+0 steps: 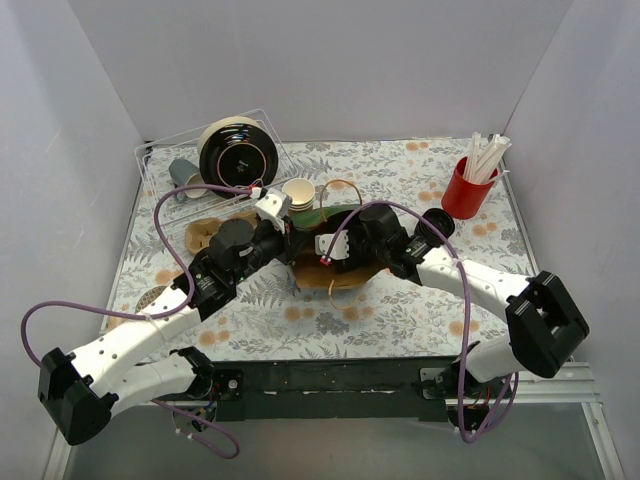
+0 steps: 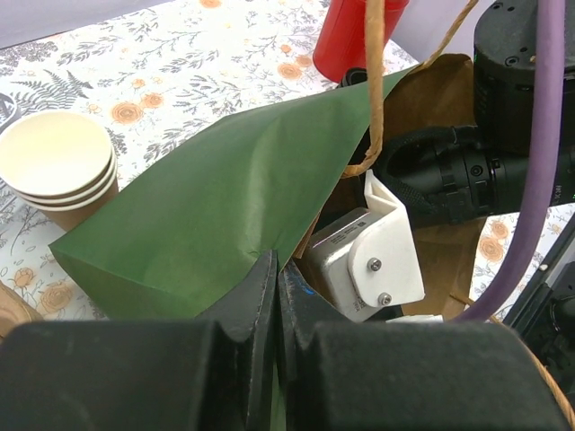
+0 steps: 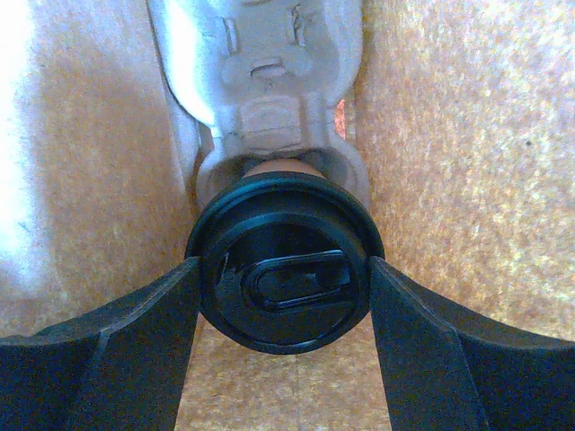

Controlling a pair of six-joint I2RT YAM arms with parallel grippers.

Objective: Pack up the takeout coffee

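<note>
The green-and-brown paper bag [image 1: 338,213] stands upright at the table's middle, its mouth facing up. My left gripper [image 1: 293,236] is shut on the bag's green upper edge [image 2: 225,197]; in the left wrist view the fingertips [image 2: 274,267] pinch the paper. My right gripper [image 1: 335,252] reaches inside the bag. In the right wrist view it [image 3: 285,269] holds the takeout coffee by its black sip lid [image 3: 285,262], one finger [image 3: 135,332] on each side. A bit of the tan cup [image 3: 274,168] shows behind the lid. The bag's brown walls [image 3: 458,135] surround it.
A stack of lidless tan cups [image 1: 298,192] stands just behind the bag, also in the left wrist view [image 2: 54,162]. A wire dish rack with a black plate [image 1: 238,150] and a grey cup [image 1: 183,172] is at back left. A red cup [image 1: 465,190] of white sticks is at back right.
</note>
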